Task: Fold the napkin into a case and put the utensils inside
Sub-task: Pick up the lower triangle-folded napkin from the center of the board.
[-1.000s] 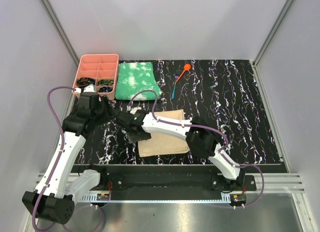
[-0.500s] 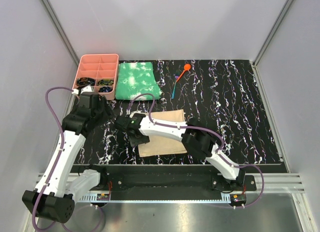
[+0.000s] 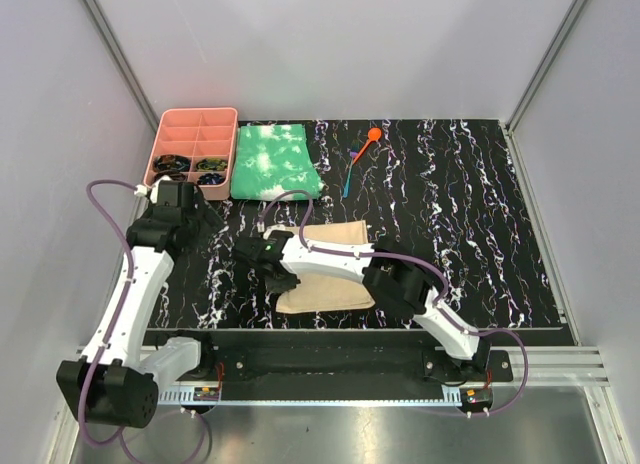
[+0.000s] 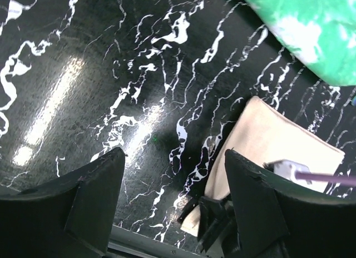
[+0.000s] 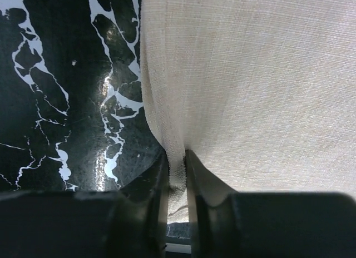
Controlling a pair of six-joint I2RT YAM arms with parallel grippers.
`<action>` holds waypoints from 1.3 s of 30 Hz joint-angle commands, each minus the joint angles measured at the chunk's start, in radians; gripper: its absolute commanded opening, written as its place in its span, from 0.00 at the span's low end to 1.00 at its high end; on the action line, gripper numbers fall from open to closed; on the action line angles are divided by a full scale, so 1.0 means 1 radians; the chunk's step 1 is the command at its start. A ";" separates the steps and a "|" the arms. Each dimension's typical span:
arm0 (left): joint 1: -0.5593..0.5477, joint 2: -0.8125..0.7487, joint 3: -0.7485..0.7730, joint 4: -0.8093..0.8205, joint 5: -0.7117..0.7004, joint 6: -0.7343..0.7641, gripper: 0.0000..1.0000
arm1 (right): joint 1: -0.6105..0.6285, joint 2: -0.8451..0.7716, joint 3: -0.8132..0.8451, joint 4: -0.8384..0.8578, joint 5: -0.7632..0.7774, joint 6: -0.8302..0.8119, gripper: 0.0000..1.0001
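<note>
Overhead, plain tan cloth napkin (image 3: 330, 274) lies near the front edge of the black marbled counter (image 3: 480, 214). Left wrist: left gripper (image 4: 175, 158) apart, empty. Right wrist: right gripper (image 5: 177, 169) clamped on napkin's edge; fold apparently in hand, needing a lift across.

Seen from above, the white right arm (image 3: 330, 254) hides the left edge of the plain tan cloth napkin (image 3: 335, 292). The right wrist view cuts that napkin off at top and right; its fold vanishes between the fingers of the black right gripper (image 5: 177, 180). The green-and-white mottled cloth (image 4: 311, 30) runs off the left wrist view. The dark pieces (image 3: 190, 165) in the pink plastic compartment tray (image 3: 197, 111) are too small to identify.
</note>
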 commanded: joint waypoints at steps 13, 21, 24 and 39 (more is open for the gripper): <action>0.028 0.188 -0.146 0.275 0.477 0.131 0.75 | -0.035 -0.307 -0.408 0.418 -0.165 -0.068 0.00; 0.025 0.245 -0.233 0.452 0.645 0.092 0.75 | -0.155 -0.524 -0.765 0.780 -0.435 0.021 0.00; 0.014 0.294 -0.238 0.490 0.683 0.072 0.76 | -0.195 -0.576 -0.863 0.886 -0.500 0.051 0.00; -0.113 0.377 -0.251 0.564 0.602 -0.072 0.76 | -0.301 -0.694 -1.151 1.249 -0.695 0.154 0.00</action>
